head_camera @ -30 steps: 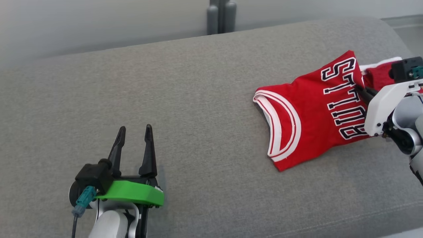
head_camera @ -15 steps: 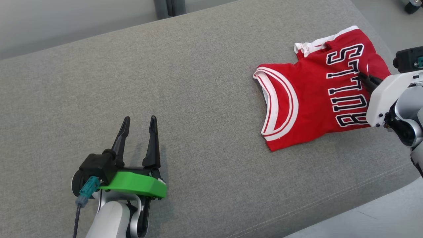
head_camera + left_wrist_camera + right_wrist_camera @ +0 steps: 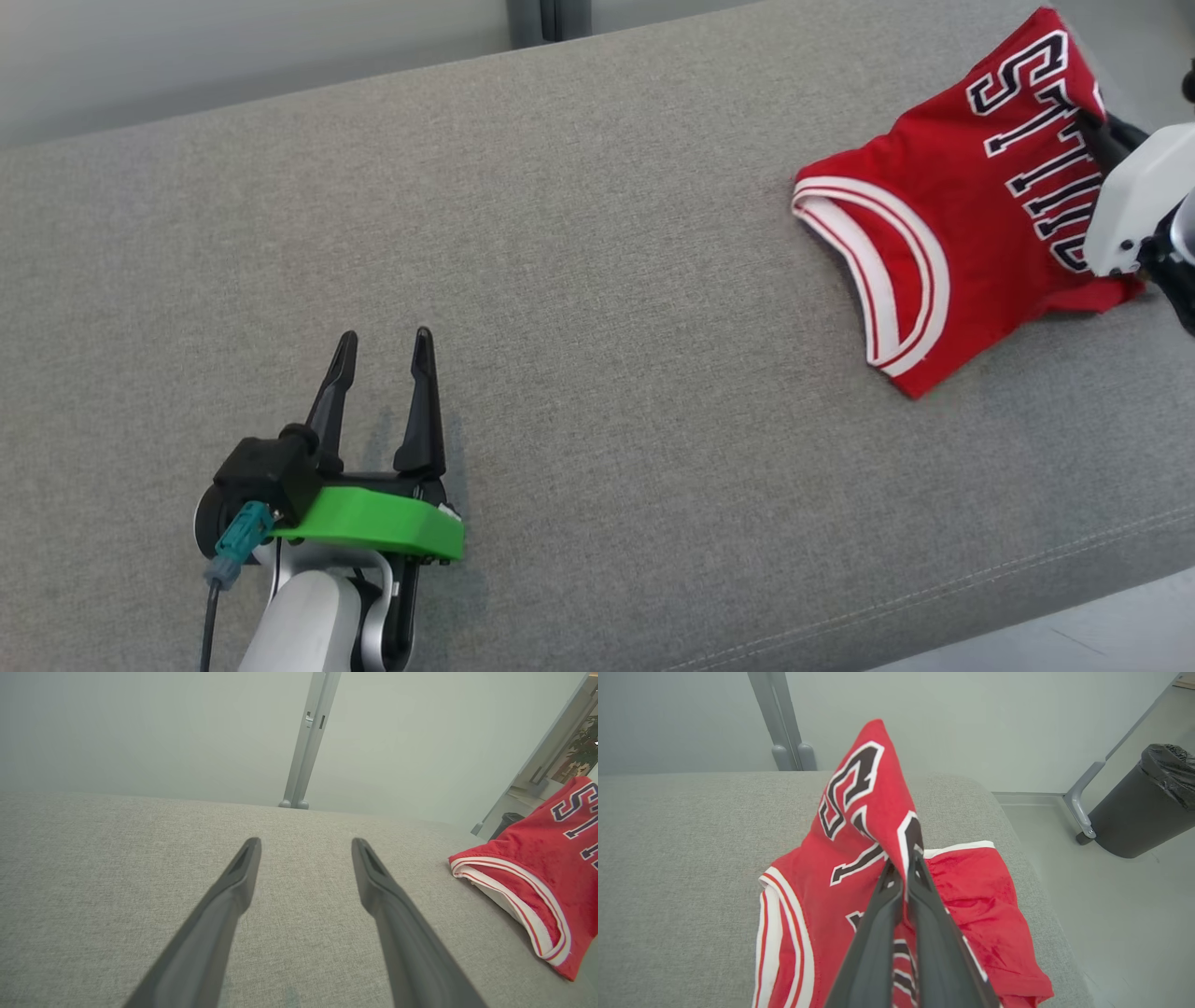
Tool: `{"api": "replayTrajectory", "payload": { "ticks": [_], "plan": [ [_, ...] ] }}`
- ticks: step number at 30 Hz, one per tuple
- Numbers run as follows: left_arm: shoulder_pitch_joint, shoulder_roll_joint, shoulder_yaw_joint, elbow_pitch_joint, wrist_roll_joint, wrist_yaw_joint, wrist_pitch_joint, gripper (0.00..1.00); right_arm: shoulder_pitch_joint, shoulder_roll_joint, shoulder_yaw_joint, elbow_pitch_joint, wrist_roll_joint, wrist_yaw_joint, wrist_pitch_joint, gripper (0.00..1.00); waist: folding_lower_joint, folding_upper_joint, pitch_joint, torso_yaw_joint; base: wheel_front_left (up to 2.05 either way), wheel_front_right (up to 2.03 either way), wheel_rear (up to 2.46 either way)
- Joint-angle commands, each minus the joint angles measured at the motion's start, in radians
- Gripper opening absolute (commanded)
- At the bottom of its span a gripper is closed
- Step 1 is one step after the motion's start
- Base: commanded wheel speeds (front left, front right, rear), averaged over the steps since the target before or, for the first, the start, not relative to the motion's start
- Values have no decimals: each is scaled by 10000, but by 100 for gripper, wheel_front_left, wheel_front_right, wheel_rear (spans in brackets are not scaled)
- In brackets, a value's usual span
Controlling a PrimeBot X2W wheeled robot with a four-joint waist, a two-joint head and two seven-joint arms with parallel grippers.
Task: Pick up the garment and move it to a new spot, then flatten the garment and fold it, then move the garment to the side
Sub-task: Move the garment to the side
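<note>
**Surroundings, off-task**

Grey fabric-covered counter (image 3: 597, 233), stitched seam along near edge. Behind it, pale wall (image 3: 140, 728) and twin grey upright post (image 3: 306, 742). Past the counter's right end: grey floor (image 3: 1125, 914), dark bin (image 3: 1143, 807) lined with black bag, close beside grey metal leg (image 3: 1080, 807).

The head camera looks down on the grey cushion (image 3: 597, 233); both wrist cameras look low along their fingers (image 3: 224, 914). All share the red jersey (image 3: 971, 177).

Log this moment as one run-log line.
step: move garment | right gripper: shut on jersey, pinched fold raised | left gripper: open, apart from jersey, over cushion
</note>
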Motion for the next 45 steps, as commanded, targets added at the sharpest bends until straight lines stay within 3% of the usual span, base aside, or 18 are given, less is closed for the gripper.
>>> {"api": "replayTrajectory", "payload": {
  "ticks": [1,9,19,34,36,37,45],
  "plan": [
    [-132,55,7,-68,100,-9,-26,100,-179,-59,-177,226,-164,-11,-126,0,0,-1,224,163,0,0,0],
    [-347,173,-73,-263,201,-19,-14,100,-406,-809,-975,1327,-649,-11,-315,0,0,-1,809,473,0,0,0],
    [-532,267,-179,-686,296,101,118,100,-568,-1706,-1497,1841,-1336,-11,-353,0,0,-1,1331,600,0,0,0],
    [-848,615,-420,-1334,610,235,632,100,-1325,-1521,-3108,3898,-4280,-12,-1598,0,0,-1,2285,1064,0,0,0],
    [-805,677,-415,-1406,629,273,660,100,-1425,-1420,-3396,4197,-4670,-12,-1815,49,0,-1,2353,1084,0,0,0],
    [-781,713,-411,-1429,631,278,691,100,-1452,-1348,-3484,4314,-4853,-12,-1919,100,0,-1,2371,1087,0,0,0],
    [-615,824,-460,-1578,630,390,819,100,-1683,-784,-4065,4979,-5844,-11,-2327,100,0,-1,2368,967,0,0,0]
  ]
}}
